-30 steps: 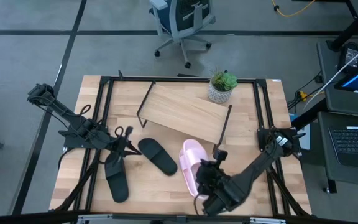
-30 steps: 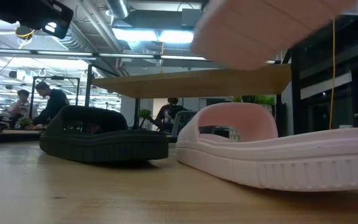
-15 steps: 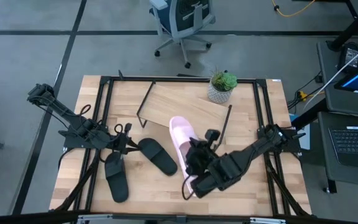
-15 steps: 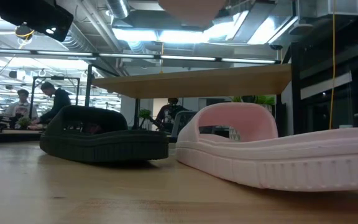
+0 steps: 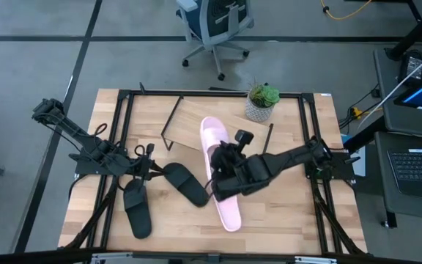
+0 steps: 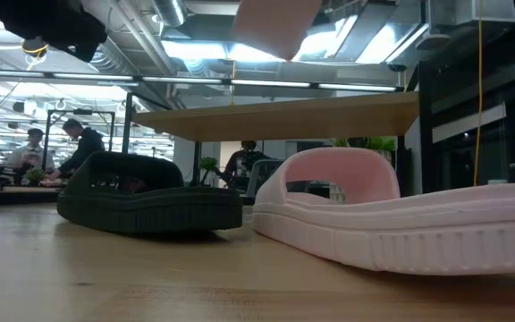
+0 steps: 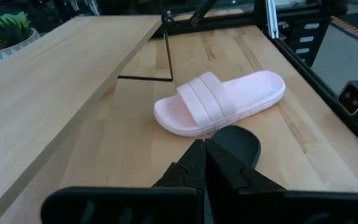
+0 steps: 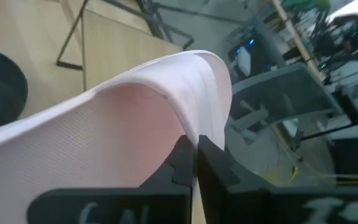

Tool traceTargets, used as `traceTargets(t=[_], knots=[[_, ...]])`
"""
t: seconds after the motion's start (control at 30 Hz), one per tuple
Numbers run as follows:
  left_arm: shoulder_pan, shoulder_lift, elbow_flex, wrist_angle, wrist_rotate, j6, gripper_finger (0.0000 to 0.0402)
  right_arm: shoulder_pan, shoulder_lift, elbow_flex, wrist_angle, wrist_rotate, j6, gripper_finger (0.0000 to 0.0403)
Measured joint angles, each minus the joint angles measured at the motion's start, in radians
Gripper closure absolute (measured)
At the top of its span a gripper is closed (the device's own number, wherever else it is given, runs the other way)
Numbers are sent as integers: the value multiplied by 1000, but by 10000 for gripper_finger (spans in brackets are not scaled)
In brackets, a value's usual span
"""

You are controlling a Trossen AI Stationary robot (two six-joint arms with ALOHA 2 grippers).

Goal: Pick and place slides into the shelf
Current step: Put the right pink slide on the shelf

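Note:
My right gripper (image 5: 222, 163) is shut on a pale pink slide (image 5: 214, 138) and holds it above the near edge of the shelf (image 5: 233, 130), a light wooden board on thin black legs. In the low view this slide (image 6: 275, 22) hangs well above the board (image 6: 284, 116). The second pink slide (image 5: 227, 209) lies flat on the table, partly under my right arm. Two black slides rest on their soles, one (image 5: 187, 183) mid-table and one (image 5: 138, 211) nearer the left. My left gripper (image 5: 151, 171) is shut beside the mid-table black slide (image 7: 235, 146); whether it touches it, I cannot tell. My right gripper pinches the held pink slide between its two fingers at the edge of the wide ribbed strap (image 8: 211, 93). The fingers (image 8: 182, 155) come at it from the table's near right side. The slide is lifted clear, tilted, with its far end over the shelf board.
A potted plant (image 5: 261, 103) stands at the shelf's far right corner. The shelf sits askew on the tabletop, with black legs (image 5: 173, 121) at its left end. A black frame rail (image 5: 123, 117) runs along the table's edges. An office chair (image 5: 215, 26) stands beyond the far edge.
My right gripper has carried the pink slide up from near the table's near edge toward the far edge and a little left, over the shelf board's near edge, turning it on the way. This has uncovered the second pink slide on the table. My left arm has moved only slightly.

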Motion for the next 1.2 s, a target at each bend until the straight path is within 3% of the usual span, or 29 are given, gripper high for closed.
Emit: traceTargets(t=[0.47,0.7,0.87,1.2], knots=[[0,0,0,-7,1,0,401,-60,-37,-1,0,-75,-47,394],[0,0,0,-7,2,0,401,-28,-76,-6,0,-27,16,394],[0,0,0,-7,4,-3,401,-1,-80,-39,1,64,63,394],[0,0,0,-7,13,-27,401,-14,-149,-158,1,53,132,394]])
